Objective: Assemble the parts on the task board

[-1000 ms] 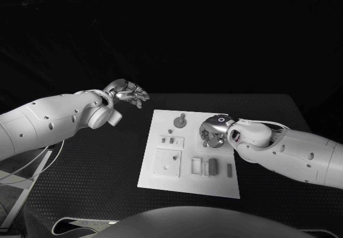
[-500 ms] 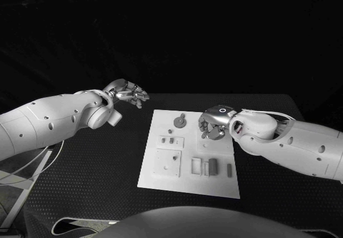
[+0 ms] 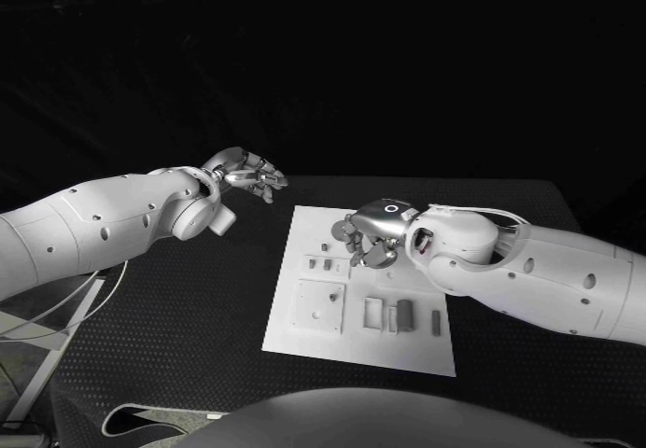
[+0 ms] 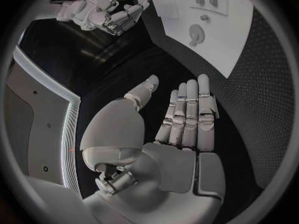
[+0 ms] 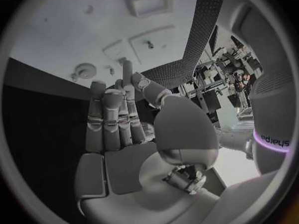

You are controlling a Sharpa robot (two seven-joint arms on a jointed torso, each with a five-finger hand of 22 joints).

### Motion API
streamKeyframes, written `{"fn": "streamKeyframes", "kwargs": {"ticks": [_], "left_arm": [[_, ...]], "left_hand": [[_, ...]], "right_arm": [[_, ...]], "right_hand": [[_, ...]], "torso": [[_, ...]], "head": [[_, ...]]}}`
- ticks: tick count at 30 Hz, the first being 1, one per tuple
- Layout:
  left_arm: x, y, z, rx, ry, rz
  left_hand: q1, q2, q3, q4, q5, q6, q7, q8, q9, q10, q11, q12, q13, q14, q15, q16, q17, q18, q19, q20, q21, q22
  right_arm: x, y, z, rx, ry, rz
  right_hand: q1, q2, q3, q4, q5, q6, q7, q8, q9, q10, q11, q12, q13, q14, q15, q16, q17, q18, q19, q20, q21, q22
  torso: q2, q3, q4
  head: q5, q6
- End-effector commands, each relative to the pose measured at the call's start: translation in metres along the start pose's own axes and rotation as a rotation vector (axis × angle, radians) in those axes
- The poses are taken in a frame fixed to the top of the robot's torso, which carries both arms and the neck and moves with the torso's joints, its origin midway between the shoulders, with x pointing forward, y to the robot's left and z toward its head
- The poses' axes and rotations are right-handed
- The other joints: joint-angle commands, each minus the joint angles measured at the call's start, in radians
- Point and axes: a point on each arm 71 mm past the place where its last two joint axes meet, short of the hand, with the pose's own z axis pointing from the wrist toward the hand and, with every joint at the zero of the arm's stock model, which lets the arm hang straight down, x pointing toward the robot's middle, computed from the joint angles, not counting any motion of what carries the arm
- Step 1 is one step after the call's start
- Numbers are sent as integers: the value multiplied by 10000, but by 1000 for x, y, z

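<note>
Task board point(image 3: 347, 327) sits flat in the middle of the black table point(image 3: 175, 308), a white rectangular plate with a few raised square blocks and slots on it, and small grey parts point(image 3: 402, 313) standing in a row near its left side. There's also a round piece point(image 3: 338, 230) with a knob near the far edge.

Right hand point(image 3: 366, 239) hovers over the far part of the board, palm down, fingers loosely curled, nothing in them as far as I can see. The right wrist cam makes it clearer: the fingers point(image 5: 111, 122) are bent and staggered, thumb close to the fingertips, holding nothing, with the board beyond them.

Left hand point(image 3: 246, 175) is off the board, up over the table's far left corner. Left wrist cam shows its fingers point(image 4: 188, 115) straight and together, thumb out, empty, plus the right hand point(image 4: 102, 11) near the board's edge.
</note>
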Motion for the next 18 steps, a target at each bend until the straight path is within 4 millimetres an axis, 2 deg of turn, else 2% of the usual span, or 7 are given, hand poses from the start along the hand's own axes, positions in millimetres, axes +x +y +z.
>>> {"fn": "streamKeyframes", "kwargs": {"ticks": [1, 4, 8, 11, 18], "left_arm": [[3, -3, 1, 152, 108, -81], [5, -4, 2, 178, 127, -95], [4, -4, 1, 151, 113, -97], [4, -4, 1, 166, 94, -96], [5, -5, 2, 163, 134, -122]], "left_hand": [[-76, 32, 18, 56, 39, -53, -26, 15, -6, -79, -23, 69, -10, 76, -27, -44, 17, 110, 83, -13, 39, -14], [-75, 31, 17, 57, 39, -53, -26, 15, -6, -79, -23, 70, -10, 77, -27, -46, 19, 110, 83, -13, 39, -14], [-72, 31, 17, 57, 39, -52, -27, 17, -6, -79, -23, 72, -11, 78, -27, -47, 22, 110, 83, -14, 40, -15], [-72, 29, 17, 57, 39, -52, -27, 17, -6, -78, -24, 73, -11, 79, -28, -49, 24, 110, 84, -14, 40, -16], [-68, 28, 16, 59, 39, -50, -28, 20, -6, -77, -25, 76, -12, 82, -28, -52, 30, 110, 85, -14, 41, -18]], "right_arm": [[7, 17, 10, -410, 287, 1], [14, 31, 17, -714, 407, 28], [23, 46, 23, -1020, 612, 137], [30, 55, 27, -1201, 762, 222], [48, 64, 33, -1343, 1075, 159]], "right_hand": [[237, 268, 74, -2, 28, 33, 16, 27, 17, 453, -247, 105, 703, -31, -124, 69, 6, 210, 133, -177, 61, 220], [232, 273, 76, -3, 28, 27, 18, 24, 22, 451, -246, 100, 709, -35, -123, 71, 5, 210, 127, -176, 64, 219], [227, 280, 80, -3, 28, 22, 20, 21, 29, 447, -245, 95, 715, -40, -121, 73, 4, 210, 121, -176, 68, 218], [219, 290, 84, -4, 28, 13, 23, 17, 36, 442, -243, 88, 723, -45, -119, 76, 3, 210, 114, -174, 72, 217], [213, 307, 94, -8, 28, -2, 27, 11, 50, 433, -240, 76, 737, -55, -117, 79, 0, 210, 100, -174, 80, 215]], "torso": [[6, -9, 22], [4, -21, 34], [15, -19, 44], [5, -8, 14], [14, -3, 29]], "head": [[-30, 2], [16, 2], [131, 2], [238, 2], [436, 2]]}}
